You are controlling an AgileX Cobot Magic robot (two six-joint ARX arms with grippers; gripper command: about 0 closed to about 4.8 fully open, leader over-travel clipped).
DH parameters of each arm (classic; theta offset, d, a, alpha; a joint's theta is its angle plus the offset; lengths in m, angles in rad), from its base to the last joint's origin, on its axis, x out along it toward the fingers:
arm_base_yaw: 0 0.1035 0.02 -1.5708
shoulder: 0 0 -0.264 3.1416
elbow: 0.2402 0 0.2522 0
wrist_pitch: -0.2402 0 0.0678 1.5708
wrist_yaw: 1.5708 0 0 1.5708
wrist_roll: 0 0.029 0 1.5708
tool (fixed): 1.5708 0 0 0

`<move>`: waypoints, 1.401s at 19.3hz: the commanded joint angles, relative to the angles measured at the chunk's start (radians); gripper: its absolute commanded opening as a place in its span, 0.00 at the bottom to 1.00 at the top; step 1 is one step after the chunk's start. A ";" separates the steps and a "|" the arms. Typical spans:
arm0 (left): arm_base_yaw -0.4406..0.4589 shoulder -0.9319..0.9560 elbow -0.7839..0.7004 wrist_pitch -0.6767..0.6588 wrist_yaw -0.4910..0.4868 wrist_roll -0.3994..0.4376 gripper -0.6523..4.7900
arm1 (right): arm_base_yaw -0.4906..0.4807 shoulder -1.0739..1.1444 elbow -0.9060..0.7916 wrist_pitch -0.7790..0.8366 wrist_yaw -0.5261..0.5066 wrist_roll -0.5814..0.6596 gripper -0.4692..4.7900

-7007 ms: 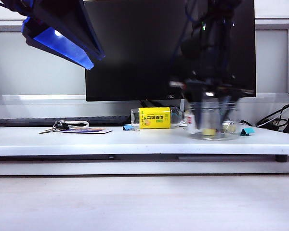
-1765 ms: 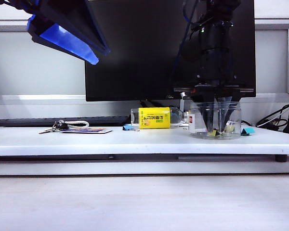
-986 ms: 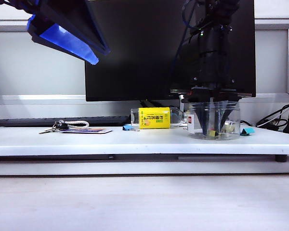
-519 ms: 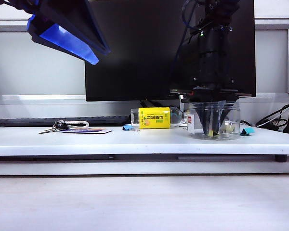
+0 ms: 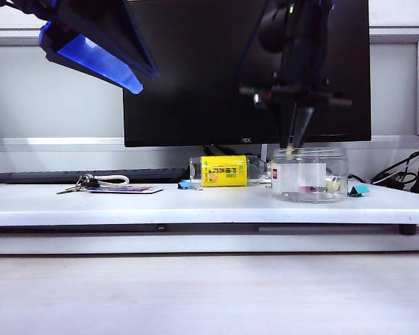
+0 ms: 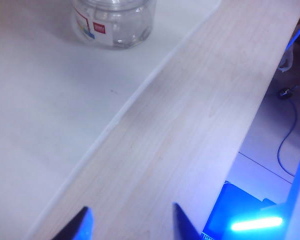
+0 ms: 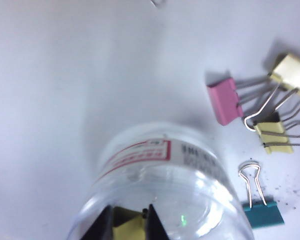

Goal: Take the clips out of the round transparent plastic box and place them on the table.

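right gripper risen above box, clip held

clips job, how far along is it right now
Done: two pale-yellow clips lie on the table beside the round transparent plastic box, next to a pink clip and a teal clip. In hand: the right gripper, above the box's mouth, pinches another yellow clip. Left: setting it down. The left gripper is open, away from the box.

Left gripper hangs spread wide over pale wood desk top; squat clear plastic jar sits on the white table.
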 commanded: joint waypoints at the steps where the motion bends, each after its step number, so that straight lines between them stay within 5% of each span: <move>1: -0.001 -0.002 0.003 0.007 0.005 0.003 0.51 | 0.001 -0.024 0.024 0.001 -0.025 -0.010 0.23; 13: -0.001 -0.002 0.003 0.014 0.005 0.003 0.51 | 0.005 -0.019 0.035 0.151 -0.363 -0.002 0.23; 24: 0.000 -0.002 0.003 0.012 0.003 0.003 0.51 | 0.042 0.129 0.033 0.228 -0.384 0.002 0.24; 27: 0.000 -0.002 0.003 0.009 0.003 0.003 0.51 | 0.050 0.149 0.033 0.249 -0.383 0.001 0.32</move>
